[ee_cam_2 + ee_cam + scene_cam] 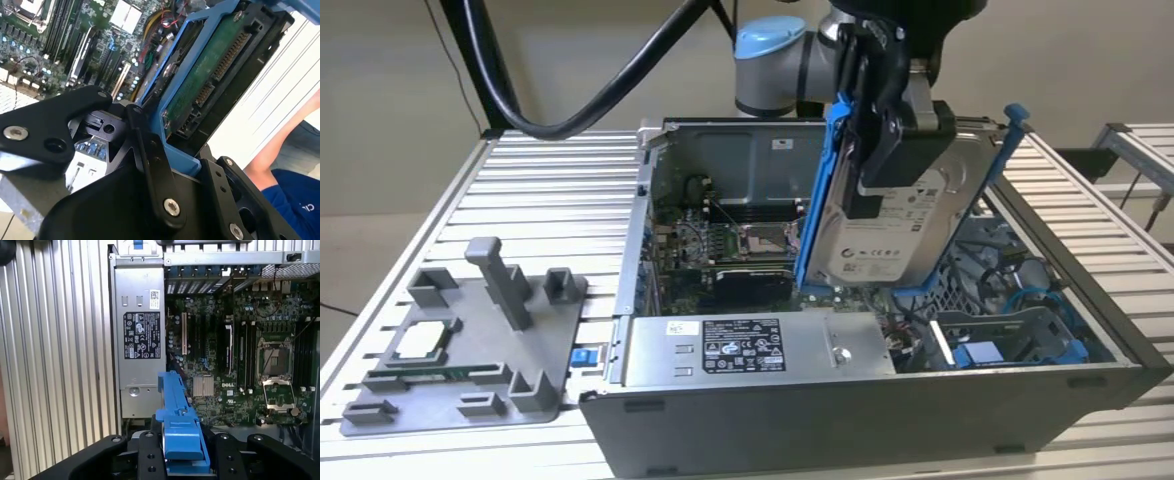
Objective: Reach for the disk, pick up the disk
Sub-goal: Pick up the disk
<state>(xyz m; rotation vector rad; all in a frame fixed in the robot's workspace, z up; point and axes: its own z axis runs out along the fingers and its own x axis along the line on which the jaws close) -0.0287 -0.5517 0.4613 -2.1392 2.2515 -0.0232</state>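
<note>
Hanging above the open computer case in the exterior view, the disk sits upright in the gripper, lifted clear of the case interior, label side twd the camera; blue rails run down its long sides, 1 on each; the black fingers are clamped onto the disk's upper part, so the claw is closed narrow on it.

In the second wrist view the disk shows its green circuit-board underside w/ connector, framed by the blue rail; the black fingers press against the rail edge; motherboard lies below; a person's arm and blue sleeve show at the edge.

In the first wrist view a blue rail end sticks out betw the black gripper links; below it the power supply and motherboard sit inside the case.

On the slatted table, twd the exterior view's left, a grey fixture w/ upright posts stands beside the case, a small silver chip resting on it.
</note>
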